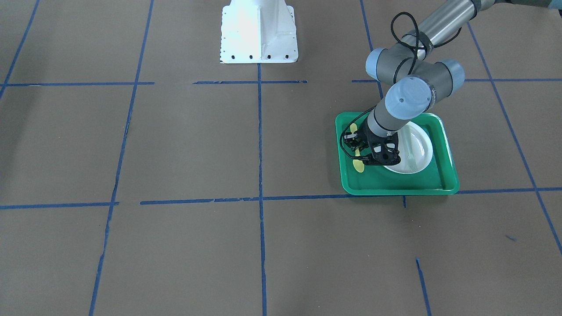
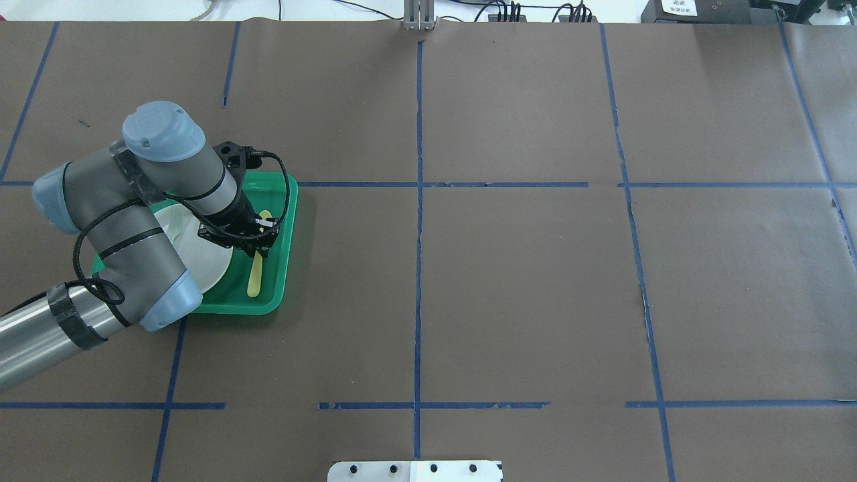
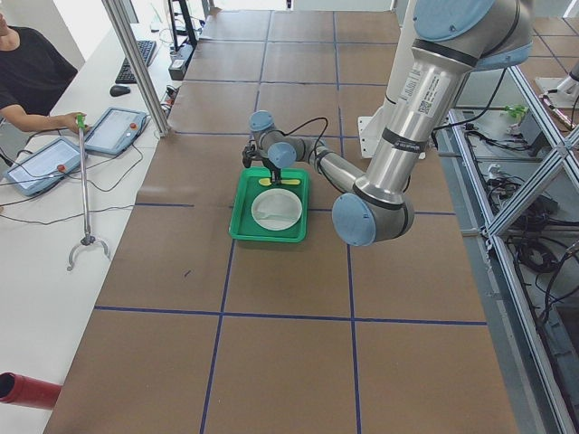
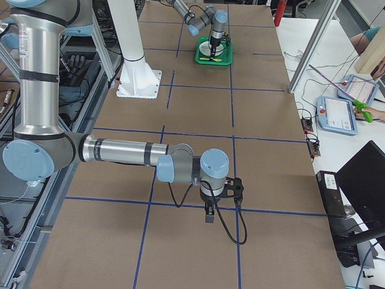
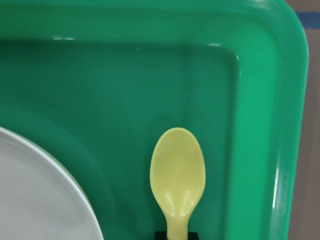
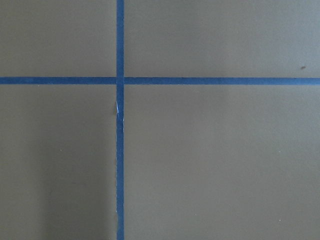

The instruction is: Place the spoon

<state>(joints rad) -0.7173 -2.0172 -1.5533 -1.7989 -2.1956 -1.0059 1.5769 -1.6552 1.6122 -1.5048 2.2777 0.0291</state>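
One small yellow plastic spoon (image 5: 177, 175) lies in one green rectangular tray (image 2: 271, 304) beside one round white plate (image 1: 421, 145), bowl pointing away from the robot. The left gripper (image 2: 258, 246) clamps its handle; the right gripper (image 4: 209, 215) is empty.

The spoon (image 2: 255, 276) is small, yellow plastic, with a flat handle and an oval bowl (image 5: 177, 172) that faces up. It lies lengthwise in the green tray (image 2: 284, 268) at the left of the surface, in the strip between the white plate (image 2: 211, 264) and the tray's right wall, apart from both. Its bowl points to the far side and its handle to the near side, and the middle of the handle is hidden.
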